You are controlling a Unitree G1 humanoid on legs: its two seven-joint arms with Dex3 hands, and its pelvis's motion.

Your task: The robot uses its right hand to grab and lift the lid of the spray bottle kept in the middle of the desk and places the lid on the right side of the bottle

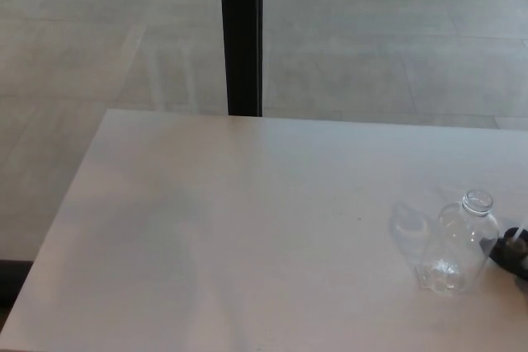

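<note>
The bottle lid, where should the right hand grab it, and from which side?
Probably by the rim of the small round lid, the top of the upright clear bottle, fingers on opposite sides. Come from the right: a dark shape, likely the right hand, is just entering at the picture's right edge beside the bottle.

Clear glossy plastic bottle (460, 245), matt desk (247, 228)
</note>
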